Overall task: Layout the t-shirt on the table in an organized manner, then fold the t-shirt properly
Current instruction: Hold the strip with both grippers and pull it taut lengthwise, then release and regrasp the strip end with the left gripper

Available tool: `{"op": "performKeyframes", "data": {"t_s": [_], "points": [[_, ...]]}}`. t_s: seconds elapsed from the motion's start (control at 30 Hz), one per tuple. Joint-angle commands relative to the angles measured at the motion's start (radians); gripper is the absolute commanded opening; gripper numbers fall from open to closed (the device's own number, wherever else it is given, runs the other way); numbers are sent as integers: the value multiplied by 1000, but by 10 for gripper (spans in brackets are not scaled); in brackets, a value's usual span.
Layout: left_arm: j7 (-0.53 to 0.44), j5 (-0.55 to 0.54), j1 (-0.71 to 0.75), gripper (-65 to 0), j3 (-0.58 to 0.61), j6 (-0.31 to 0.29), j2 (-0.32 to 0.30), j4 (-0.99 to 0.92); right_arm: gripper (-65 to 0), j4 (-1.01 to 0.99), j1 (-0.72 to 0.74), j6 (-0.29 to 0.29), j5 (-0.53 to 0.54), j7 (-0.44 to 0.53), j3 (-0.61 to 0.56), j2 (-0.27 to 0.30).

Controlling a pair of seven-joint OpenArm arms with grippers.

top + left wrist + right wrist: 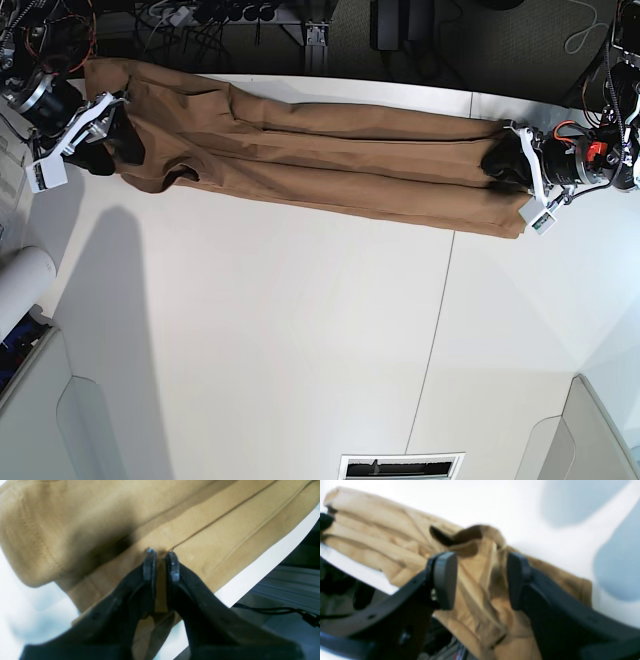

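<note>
Tan cloth: I see the t-shirt point(320, 160) stretched into a long, narrow band along the far edge of the surface point(300, 340), reaching from the far left corner toward the far right.
Left tool point(161, 562): I have it clenched on a thin fold of the t-shirt's hem at the band's right end, jaws nearly touching with cloth between them.
Right tool point(482, 580): closing, jaws still apart, bunched cloth lying between the pads without being pinched, at the band's left end.
Cloth state: creased lengthwise, rumpled at the left end, overhanging the far edge there.
</note>
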Motion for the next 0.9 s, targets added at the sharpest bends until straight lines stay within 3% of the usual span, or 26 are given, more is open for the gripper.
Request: {"op": "performKeyframes", "data": {"t_s": [0.0,0.03,0.1,0.13,0.37,0.5,0.7,0.87], "points": [[-10,-14,-13,-544,-8,-2,-27,10,-350,16,10,3,10,40,7,-2],[-10,-24,-13,-544,-8,-2,-31,10,-404,16,15,3,10,46,7,-16],[-10,-51,-13,-544,-9,-2,-44,10,-600,12,26,3,9,46,7,-45],[-10,-61,-13,-544,-9,-2,-49,10,-650,5,30,3,2,50,7,-59],[2,-100,-16,-544,-18,-2,-66,11,-650,-194,77,3,-121,113,-10,-75],[29,-157,-15,-535,-94,-2,-66,11,-650,-297,97,3,-97,113,-10,-58],[43,-205,11,-343,-275,-2,-66,11,-650,-315,106,3,-81,113,-11,-56],[41,-210,139,-340,-379,-2,-63,11,-650,-315,113,3,-68,113,-11,-56]]}}
